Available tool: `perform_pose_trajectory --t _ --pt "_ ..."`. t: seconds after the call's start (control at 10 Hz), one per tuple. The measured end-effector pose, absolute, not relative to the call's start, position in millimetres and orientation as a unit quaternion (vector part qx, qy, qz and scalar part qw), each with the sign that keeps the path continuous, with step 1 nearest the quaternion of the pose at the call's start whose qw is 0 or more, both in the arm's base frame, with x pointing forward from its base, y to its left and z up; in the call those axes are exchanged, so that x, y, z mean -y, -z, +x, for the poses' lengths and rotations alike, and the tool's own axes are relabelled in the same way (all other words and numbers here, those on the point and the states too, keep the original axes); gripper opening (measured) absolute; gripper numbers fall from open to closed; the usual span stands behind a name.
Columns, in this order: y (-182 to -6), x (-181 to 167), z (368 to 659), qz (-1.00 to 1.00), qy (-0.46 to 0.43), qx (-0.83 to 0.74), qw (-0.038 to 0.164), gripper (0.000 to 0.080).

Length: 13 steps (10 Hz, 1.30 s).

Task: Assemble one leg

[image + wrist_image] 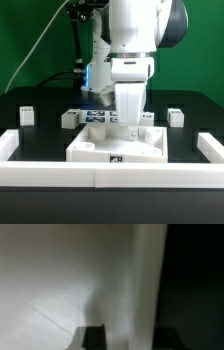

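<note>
So the table (40,128) is plain black. The big white square panel (100,146) sits flat in the lower middle. There's a small far-left leg (27,115) at mid-left, a middle-left leg (68,119) near the panel's back corner, and a right-hand leg (176,116) at mid-right. A white rail (60,178) runs along the bottom and turns up at both lower corners.
</note>
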<state>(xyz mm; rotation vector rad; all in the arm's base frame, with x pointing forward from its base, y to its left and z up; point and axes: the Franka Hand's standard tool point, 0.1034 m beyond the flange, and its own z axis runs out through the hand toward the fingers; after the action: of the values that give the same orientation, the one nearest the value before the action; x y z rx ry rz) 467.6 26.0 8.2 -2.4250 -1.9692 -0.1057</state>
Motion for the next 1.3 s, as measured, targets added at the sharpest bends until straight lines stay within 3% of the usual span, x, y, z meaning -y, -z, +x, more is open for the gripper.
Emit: perform_pose_trajectory --t 0.1,1.3 --pt "-7.9 -25.9 467.1 -0.776 0.033 0.63 0.009 0.0069" --pt "-9.0 -32.6 475.4 -0.711 0.003 0.704 0.008 0.0058"
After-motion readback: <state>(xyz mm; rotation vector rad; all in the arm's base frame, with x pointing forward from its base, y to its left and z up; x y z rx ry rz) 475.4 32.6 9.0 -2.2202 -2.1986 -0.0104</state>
